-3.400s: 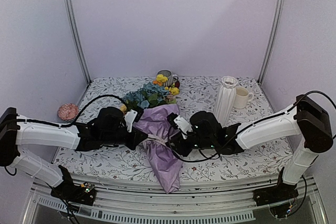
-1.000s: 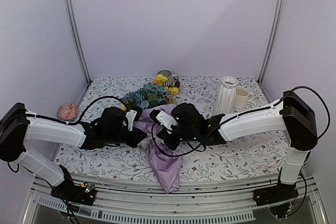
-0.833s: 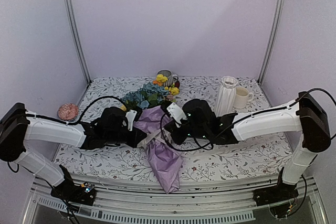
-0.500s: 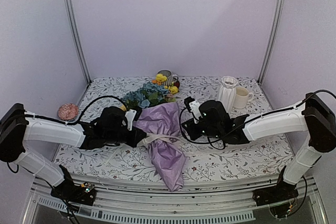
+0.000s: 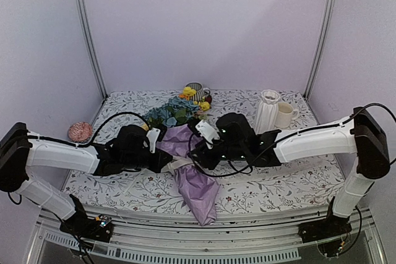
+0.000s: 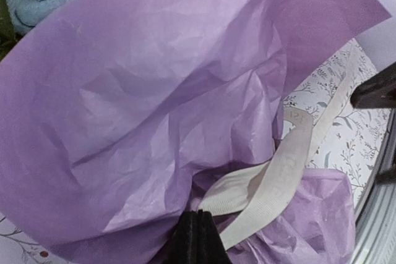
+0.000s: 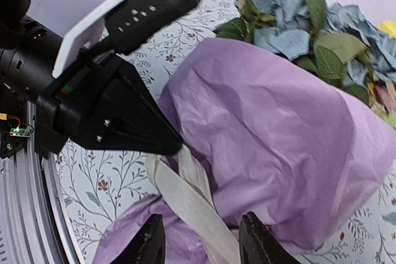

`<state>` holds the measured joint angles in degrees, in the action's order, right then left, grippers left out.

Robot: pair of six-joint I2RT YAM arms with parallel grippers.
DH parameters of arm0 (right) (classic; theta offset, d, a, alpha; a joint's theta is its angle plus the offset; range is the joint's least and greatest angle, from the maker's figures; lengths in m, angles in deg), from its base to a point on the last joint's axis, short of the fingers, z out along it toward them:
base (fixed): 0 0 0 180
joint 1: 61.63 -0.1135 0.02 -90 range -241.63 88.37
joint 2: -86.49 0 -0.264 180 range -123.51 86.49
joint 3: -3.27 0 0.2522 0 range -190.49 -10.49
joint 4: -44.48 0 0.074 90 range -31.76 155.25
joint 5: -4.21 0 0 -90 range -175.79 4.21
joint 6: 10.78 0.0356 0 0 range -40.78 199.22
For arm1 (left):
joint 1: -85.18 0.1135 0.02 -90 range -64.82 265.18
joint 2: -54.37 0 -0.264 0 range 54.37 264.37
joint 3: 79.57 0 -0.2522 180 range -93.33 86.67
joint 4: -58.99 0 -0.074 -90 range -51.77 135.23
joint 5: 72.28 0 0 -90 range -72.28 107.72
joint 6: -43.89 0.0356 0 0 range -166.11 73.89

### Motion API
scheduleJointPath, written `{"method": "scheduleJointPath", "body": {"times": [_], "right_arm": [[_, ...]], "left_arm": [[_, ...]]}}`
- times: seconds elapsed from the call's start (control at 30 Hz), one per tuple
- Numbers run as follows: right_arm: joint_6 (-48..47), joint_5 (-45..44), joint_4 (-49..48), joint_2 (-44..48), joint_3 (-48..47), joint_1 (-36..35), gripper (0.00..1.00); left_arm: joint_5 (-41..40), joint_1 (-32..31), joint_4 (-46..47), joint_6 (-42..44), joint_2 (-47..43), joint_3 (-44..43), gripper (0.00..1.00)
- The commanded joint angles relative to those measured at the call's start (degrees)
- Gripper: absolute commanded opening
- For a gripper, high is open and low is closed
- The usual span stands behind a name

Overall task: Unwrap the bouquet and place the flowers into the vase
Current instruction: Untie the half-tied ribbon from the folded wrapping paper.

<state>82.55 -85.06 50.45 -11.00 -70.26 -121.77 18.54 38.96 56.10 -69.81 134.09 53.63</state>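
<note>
The left fingers (image 6: 197,239) are clenching the ribbon (image 6: 291,165) of the bouquet (image 5: 193,174) lying on the worktop (image 5: 278,183), while the right fingers (image 7: 258,239) are hanging half-open astride that ribbon, the vase (image 5: 267,114) standing apart beside a mug (image 5: 285,114).

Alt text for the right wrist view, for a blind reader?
The open right hand straddles a cream ribbon tied round a lilac paper bundle. The closed left hand meets the ribbon from the left; blue flowers poke out upper right, over a floral tablecloth.
</note>
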Motion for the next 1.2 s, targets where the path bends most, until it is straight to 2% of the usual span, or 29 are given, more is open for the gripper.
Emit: {"method": "scheduleJointPath", "body": {"times": [0.0, 0.17, 0.5, 0.57, 0.6, 0.67, 0.77, 1.07, 1.17], "right_arm": [[-6.2, -3.0, 7.0, -7.0, -8.4, -3.0, 0.43], [-7.6, -6.0, 10.8, -13.2, -16.7, -4.4, 0.52], [-7.8, -7.2, 12.8, -18.5, -20.0, -4.6, 0.51], [-7.7, -7.4, 13.0, -18.8, -20.0, -4.6, 0.47], [-7.6, -7.5, 13.0, -18.8, -20.0, -4.6, 0.42], [-7.3, -7.9, 12.7, -18.5, -19.6, -4.6, 0.3], [-6.4, -9.0, 11.4, -17.0, -18.6, -4.6, 0.07], [-3.5, -11.8, 3.0, -4.8, -7.6, -3.9, 0.04], [1.1, -13.5, 2.2, -1.6, -4.4, -1.6, 0.04]], "left_arm": [[0.5, 0.6, 0.6, 0.2, -0.7, 0.5, 0.0], [0.4, 0.7, 0.5, 0.4, -0.6, 0.3, 0.0], [0.1, 0.8, 0.4, 0.6, -0.9, 0.4, 0.0], [0.1, 0.7, 0.4, 0.5, -0.9, 0.4, 0.0], [0.1, 0.7, 0.5, 0.5, -0.9, 0.4, 0.0], [0.2, 0.7, 0.5, 0.6, -0.7, 0.4, 0.0], [0.1, 0.7, 0.4, 0.5, -0.6, 0.4, 0.0], [0.0, 0.9, 0.5, 0.4, -0.5, 0.6, 0.0], [0.0, 0.8, 0.4, 0.5, -0.4, 0.5, 0.0]]}}
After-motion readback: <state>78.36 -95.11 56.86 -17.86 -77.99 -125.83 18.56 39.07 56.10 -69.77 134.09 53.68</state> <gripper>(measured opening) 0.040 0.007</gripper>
